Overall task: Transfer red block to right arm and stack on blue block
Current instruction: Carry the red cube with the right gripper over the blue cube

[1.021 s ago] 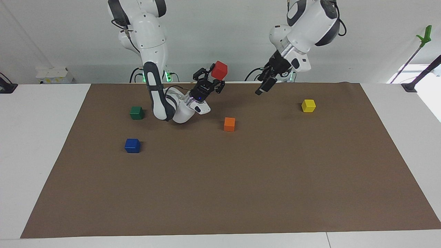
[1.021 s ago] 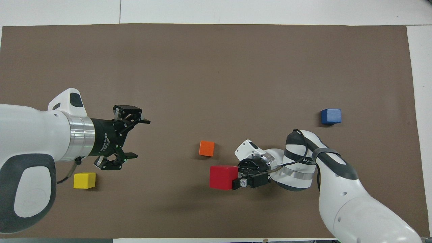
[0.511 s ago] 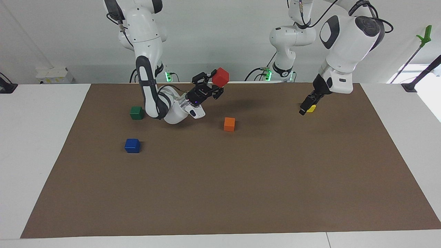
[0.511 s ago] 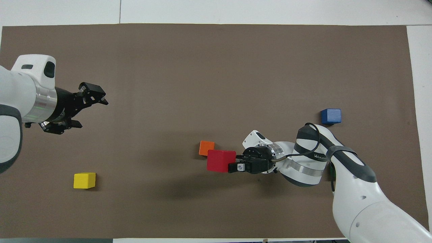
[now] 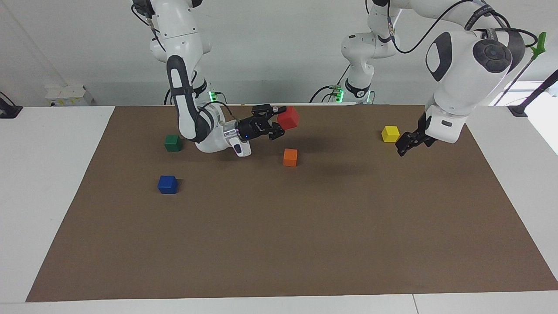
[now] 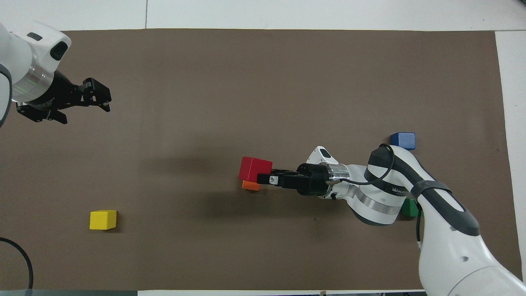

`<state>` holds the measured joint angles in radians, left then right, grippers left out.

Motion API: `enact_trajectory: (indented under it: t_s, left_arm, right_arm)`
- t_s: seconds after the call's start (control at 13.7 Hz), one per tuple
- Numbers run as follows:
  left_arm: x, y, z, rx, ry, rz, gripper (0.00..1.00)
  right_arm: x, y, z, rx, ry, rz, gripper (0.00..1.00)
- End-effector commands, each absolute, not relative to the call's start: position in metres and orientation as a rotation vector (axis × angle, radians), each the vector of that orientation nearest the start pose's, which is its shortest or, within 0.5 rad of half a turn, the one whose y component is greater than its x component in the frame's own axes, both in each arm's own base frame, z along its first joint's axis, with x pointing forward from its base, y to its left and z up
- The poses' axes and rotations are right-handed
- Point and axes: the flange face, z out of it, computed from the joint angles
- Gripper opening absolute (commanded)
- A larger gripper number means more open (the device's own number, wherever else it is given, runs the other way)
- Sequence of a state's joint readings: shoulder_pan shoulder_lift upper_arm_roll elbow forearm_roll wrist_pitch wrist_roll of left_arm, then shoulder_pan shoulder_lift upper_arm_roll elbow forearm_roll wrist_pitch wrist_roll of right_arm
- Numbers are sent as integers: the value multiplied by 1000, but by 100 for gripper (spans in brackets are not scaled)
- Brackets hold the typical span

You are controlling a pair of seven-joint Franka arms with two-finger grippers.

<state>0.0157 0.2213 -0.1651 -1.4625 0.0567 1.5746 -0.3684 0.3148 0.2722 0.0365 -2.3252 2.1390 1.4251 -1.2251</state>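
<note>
My right gripper (image 5: 280, 121) is shut on the red block (image 5: 288, 117) and holds it in the air, with the fingers lying level. In the overhead view the red block (image 6: 254, 168) partly covers the orange cube, and the right gripper (image 6: 265, 178) stretches toward the left arm's end. The blue block (image 5: 167, 184) sits alone on the brown mat at the right arm's end; it also shows in the overhead view (image 6: 402, 141). My left gripper (image 5: 402, 148) is open and empty, raised over the mat at the left arm's end (image 6: 98, 98).
An orange cube (image 5: 290, 157) sits on the mat under the red block (image 6: 250, 186). A green cube (image 5: 173, 142) lies nearer to the robots than the blue block. A yellow cube (image 5: 390, 133) sits at the left arm's end. The brown mat (image 5: 279, 244) covers the table.
My right gripper has swung down to level and carried the red block over the orange cube. My left arm has drawn back toward its own end of the table, empty.
</note>
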Motion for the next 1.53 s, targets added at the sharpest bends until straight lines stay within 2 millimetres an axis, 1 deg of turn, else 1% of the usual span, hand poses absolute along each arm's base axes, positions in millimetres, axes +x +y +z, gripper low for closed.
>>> enact_trajectory:
  t_s: [0.0, 0.07, 0.15, 0.22, 0.29, 0.36, 0.44, 0.58, 0.66, 0.8, 0.95, 1.09, 1.17, 1.31, 1.46]
  left_arm:
    - [600, -76, 561, -3046, -283, 179, 100]
    - [581, -71, 557, -3040, -296, 205, 100]
    - [567, -67, 550, -3049, -258, 194, 100]
    - [562, -68, 545, -3062, -193, 160, 100]
    - [555, -68, 545, -3059, -180, 162, 100]
    - [543, -69, 537, -3053, -174, 172, 100]
    - [537, -71, 531, -3057, -170, 145, 100]
    - [535, -74, 527, -3085, -179, 141, 100]
    - [534, -73, 528, -3093, -187, 142, 100]
    - [534, -76, 527, -3097, -180, 130, 100]
    - [538, -79, 527, -3102, -165, 102, 100]
    - [533, -96, 541, -3106, -130, 68, 100]
    - [532, -98, 541, -3104, -128, 79, 100]
    - [532, -94, 542, -3105, -140, 73, 100]
    - [532, -94, 541, -3118, -145, 83, 100]
  right_arm:
    - [475, 283, 309, -1240, -19, -228, 0]
    - [477, 284, 307, -1277, -9, -236, 0]
    - [479, 281, 305, -1318, 3, -252, 0]
    - [479, 280, 306, -1350, -6, -258, 0]
    - [480, 277, 308, -1387, -10, -268, 0]
    - [482, 273, 314, -1428, -6, -278, 0]
    - [483, 269, 321, -1477, 6, -276, 0]
    - [487, 262, 345, -1567, 14, -274, 0]
    - [489, 262, 354, -1599, 13, -273, 0]
    - [491, 254, 367, -1693, 12, -285, 0]
    - [490, 244, 376, -1786, -41, -297, 0]
    - [489, 233, 382, -1874, -75, -323, 0]
    - [490, 229, 387, -1929, -97, -326, 0]
    - [491, 220, 395, -2020, -141, -288, 0]
    - [496, 199, 403, -2122, -183, -268, 0]
